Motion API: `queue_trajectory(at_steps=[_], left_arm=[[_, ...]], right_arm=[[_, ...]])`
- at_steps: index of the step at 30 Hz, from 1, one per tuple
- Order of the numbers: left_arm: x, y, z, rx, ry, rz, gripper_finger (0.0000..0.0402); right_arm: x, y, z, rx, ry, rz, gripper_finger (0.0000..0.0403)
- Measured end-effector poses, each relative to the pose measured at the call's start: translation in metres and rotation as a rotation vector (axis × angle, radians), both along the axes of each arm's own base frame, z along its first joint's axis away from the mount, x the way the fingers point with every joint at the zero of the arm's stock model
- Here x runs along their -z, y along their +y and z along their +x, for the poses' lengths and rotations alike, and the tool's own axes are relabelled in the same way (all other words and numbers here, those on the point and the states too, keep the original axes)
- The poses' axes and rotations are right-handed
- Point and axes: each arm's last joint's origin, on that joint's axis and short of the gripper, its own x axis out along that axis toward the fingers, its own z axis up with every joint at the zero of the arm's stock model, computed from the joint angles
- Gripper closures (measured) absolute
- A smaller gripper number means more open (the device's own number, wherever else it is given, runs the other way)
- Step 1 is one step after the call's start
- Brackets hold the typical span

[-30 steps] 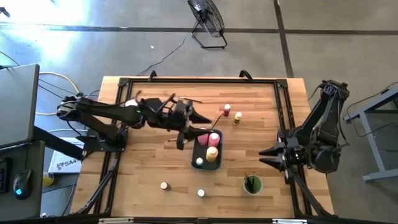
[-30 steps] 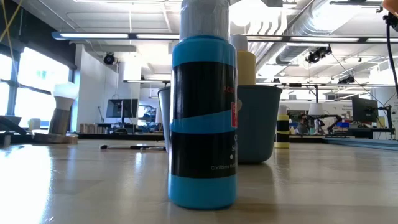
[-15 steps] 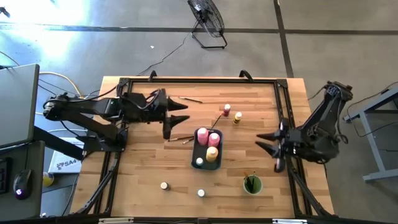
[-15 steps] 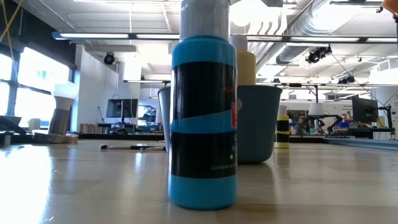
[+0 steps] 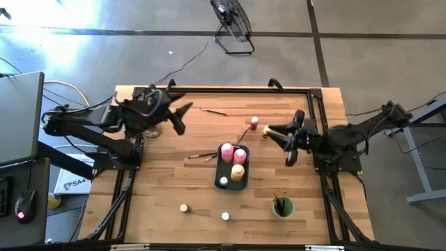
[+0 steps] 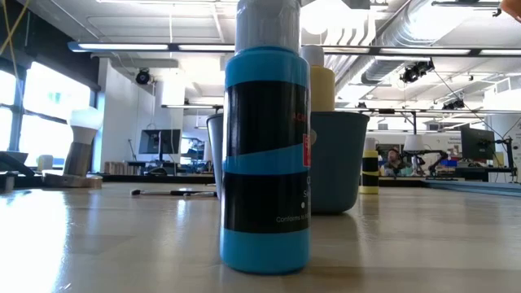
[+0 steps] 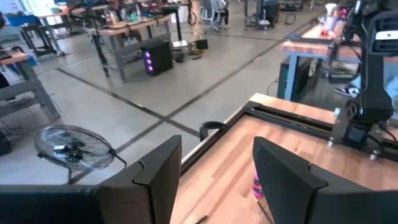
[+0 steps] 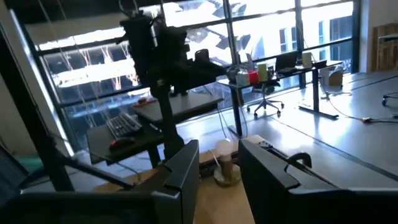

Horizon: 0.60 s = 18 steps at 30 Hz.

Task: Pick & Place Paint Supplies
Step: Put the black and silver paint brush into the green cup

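The wooden table [image 5: 167,181] is a pale plank top edged by a dark metal frame, standing on a grey concrete floor crossed by dark seams. A floor fan [image 5: 231,21] sits beyond the far edge, and a monitor and desk stand off the left side. Across the table at surface height, the room is an open workshop with ceiling ducts, strip lights and other benches.

Near the middle lies a dark rectangular tray [image 5: 232,171] holding two pink-capped bottles [image 5: 233,152], a yellow bottle [image 5: 237,171] and one pale-capped jar [image 5: 223,181]. Two more pale jars [image 5: 184,208] rest on bare wood toward the near edge, and a green cup [image 5: 283,206] stands near the right corner with what look like brush handles inside, though they are too small to be sure. Two thin paintbrushes lie just left of the tray; another [image 5: 213,111] lies near the far edge.

The right gripper [image 5: 277,134] has its jaws parted and empty; a small yellow bottle [image 5: 265,132] stands just at their tips and a small pink one [image 5: 254,123] just beyond. The left gripper [image 5: 182,115] is raised near the far left edge, its jaws wide and holding nothing, the far paintbrush a little ahead of them.

A blue bottle [image 6: 266,155] with a dark label fills the low view.
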Motion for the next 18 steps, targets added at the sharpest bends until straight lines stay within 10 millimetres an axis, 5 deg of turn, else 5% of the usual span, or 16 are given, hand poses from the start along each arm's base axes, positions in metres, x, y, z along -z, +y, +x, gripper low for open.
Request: queue_trajectory(at_steps=[8,18], left_arm=[[-0.006,0.003,-0.033,0.03,0.015,0.005,0.0208],[-0.005,0.007,-0.042,-0.093,0.033,0.031,0.0208]], right_arm=[[-0.011,-0.028,0.011,-0.086,-0.124,-0.01,0.0298],[-0.005,-0.049,0.026,-0.051,-0.114,-0.015,0.0298]])
